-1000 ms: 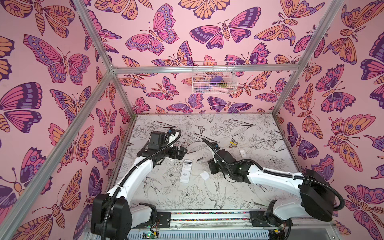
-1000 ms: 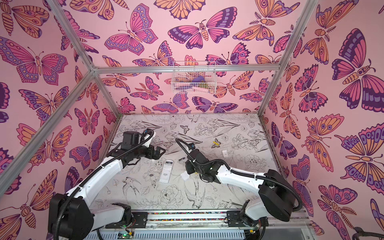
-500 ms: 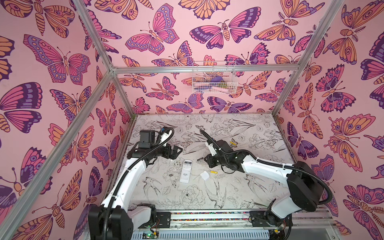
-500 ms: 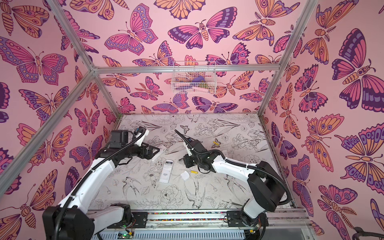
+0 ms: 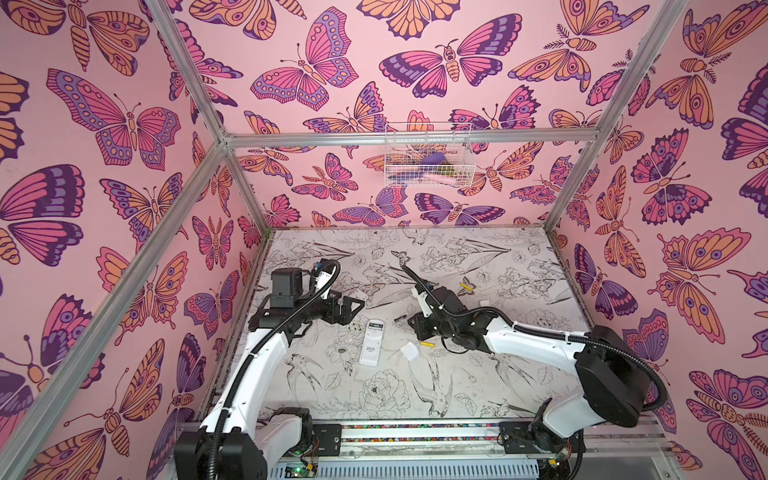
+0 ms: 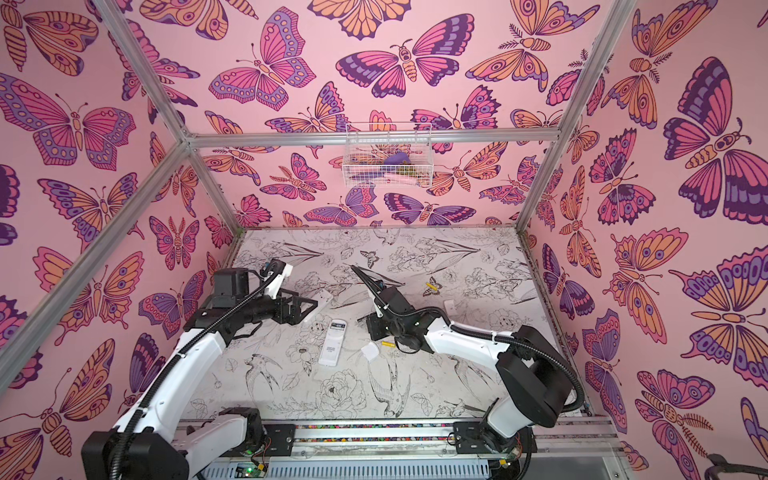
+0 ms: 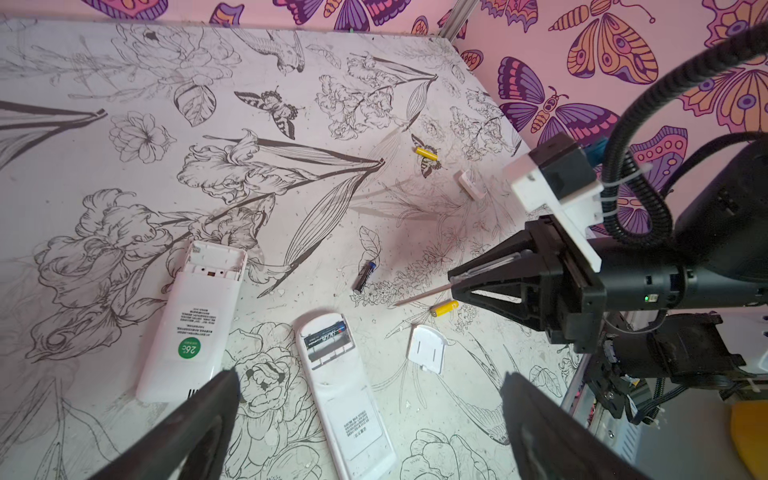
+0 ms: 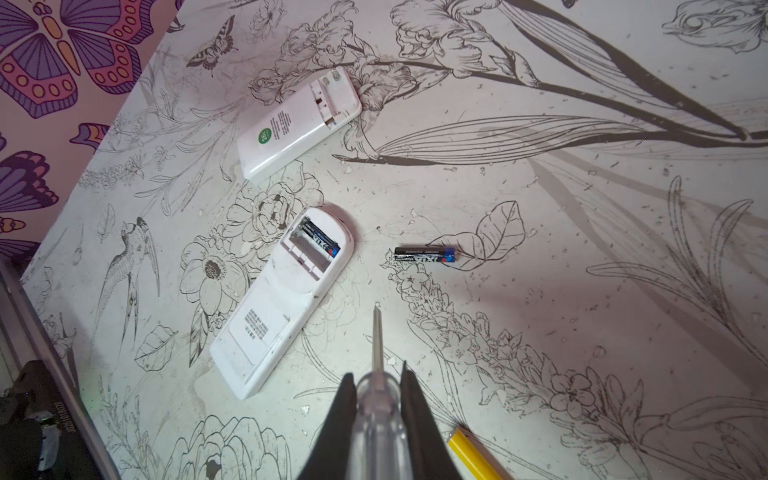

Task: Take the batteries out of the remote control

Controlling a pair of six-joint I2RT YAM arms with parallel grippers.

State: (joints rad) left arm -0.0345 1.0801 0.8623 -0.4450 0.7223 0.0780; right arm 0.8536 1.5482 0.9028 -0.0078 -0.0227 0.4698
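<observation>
Right hand (image 8: 376,376) clamps the screwdriver (image 8: 377,336); left hand (image 7: 368,376) stands wide open. A black battery (image 5: 399,318) lies on the worktop (image 5: 478,376) at two o'clock from the remote (image 5: 371,343).

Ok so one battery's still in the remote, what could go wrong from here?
The screwdriver in the right gripper could slip off the seated battery and shove the remote, since the open left gripper isn't holding it. The loose black battery lying beside the remote could get knocked and roll away.
</observation>
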